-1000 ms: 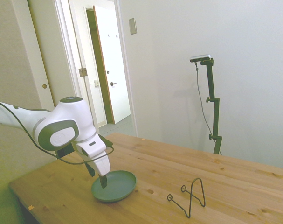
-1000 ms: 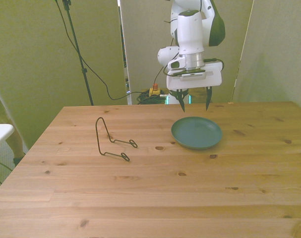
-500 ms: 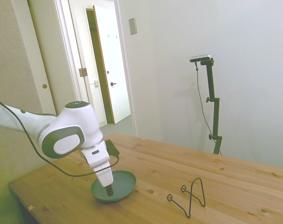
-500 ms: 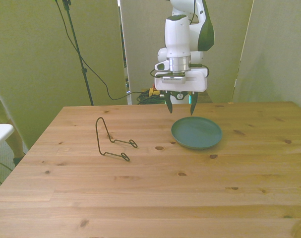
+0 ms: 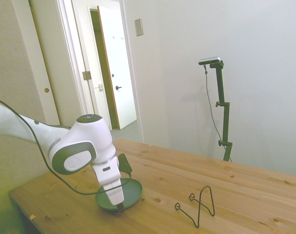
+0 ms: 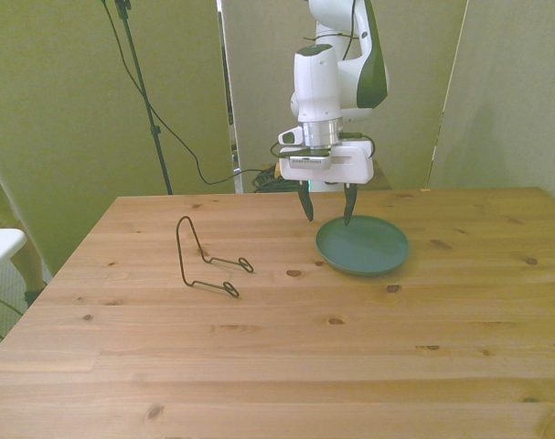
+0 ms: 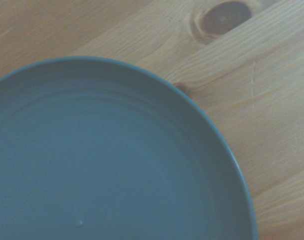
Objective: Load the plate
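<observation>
The plate (image 6: 367, 247) is a round grey-green dish lying flat on the wooden table (image 6: 277, 366), right of centre in the front view. My gripper (image 6: 327, 210) hangs open and empty, low over the plate's rim on the front view's left; one fingertip sits outside the rim and the other over the dish. In the side view the hand covers the near part of the plate (image 5: 132, 188), and the gripper (image 5: 119, 205) reaches down to its edge. The wrist view is filled by the plate (image 7: 101, 160) and its curved rim over the wood.
A thin black wire stand (image 6: 204, 262) stands on the table toward the front view's left of the plate, about a plate's width away. In the side view the wire stand (image 5: 199, 207) is to the plate's right. A dark knot (image 7: 226, 15) marks the wood by the rim.
The gripper has moved toward the front view's left and come lower, from above the plate's far side to its left rim. Its fingers stayed open. The plate and stand have not moved.
</observation>
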`<state>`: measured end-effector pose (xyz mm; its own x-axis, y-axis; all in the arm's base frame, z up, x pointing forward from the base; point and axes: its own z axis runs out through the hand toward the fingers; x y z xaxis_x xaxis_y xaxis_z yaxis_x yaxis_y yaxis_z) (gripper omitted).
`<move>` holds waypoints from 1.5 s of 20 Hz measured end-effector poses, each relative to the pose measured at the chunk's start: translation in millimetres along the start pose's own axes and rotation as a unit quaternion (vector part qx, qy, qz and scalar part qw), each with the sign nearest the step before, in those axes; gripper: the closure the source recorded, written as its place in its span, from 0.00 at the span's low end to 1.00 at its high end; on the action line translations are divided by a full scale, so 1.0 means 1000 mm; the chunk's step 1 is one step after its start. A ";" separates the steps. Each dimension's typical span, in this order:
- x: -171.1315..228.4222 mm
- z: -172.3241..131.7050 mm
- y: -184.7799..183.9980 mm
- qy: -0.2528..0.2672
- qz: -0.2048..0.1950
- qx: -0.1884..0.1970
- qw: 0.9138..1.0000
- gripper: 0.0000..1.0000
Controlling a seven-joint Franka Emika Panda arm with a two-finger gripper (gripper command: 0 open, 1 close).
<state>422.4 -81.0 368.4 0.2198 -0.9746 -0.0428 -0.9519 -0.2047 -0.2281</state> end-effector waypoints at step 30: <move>0.010 0.027 0.013 -0.062 -0.036 0.030 0.997 1.00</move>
<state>417.5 -91.0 338.8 0.3165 -0.9376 -0.1439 -0.9187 -0.2652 -0.2927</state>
